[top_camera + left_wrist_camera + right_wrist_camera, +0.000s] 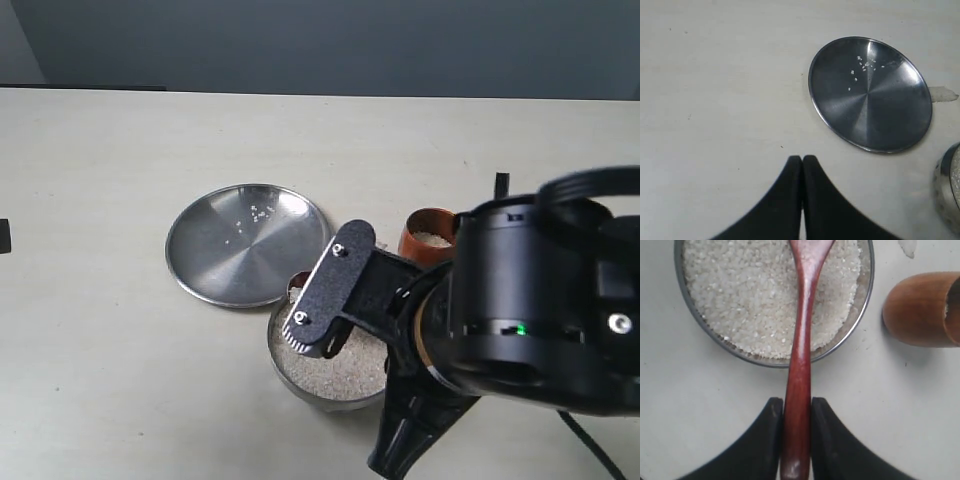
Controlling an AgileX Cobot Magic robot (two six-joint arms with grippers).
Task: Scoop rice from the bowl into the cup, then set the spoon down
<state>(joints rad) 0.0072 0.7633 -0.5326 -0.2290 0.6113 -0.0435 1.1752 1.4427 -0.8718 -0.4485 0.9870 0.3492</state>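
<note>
Beside the bowl point(855, 320), I'm pinching the spoon point(801, 340) by its handle in my right end effector point(796, 405), its head raised above the rice point(740, 295); on the exterior view the cup point(432, 238) is sitting at one o'clock from the bowl.

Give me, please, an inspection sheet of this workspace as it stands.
Surface: pale table, lightly marked.
Job's things: bowl full of rice; spoon reaches over its rim above the rice; cup upright beside the bowl, some rice inside.
Clutter: steel plate carrying a few stray grains.
Grippers: left gripper shut, empty, above bare table; right gripper shut on the spoon handle.
Cables: one dark cable at the exterior view's lower right.
Surroundings: grey wall beyond the table; small dark object at the left edge.
</note>
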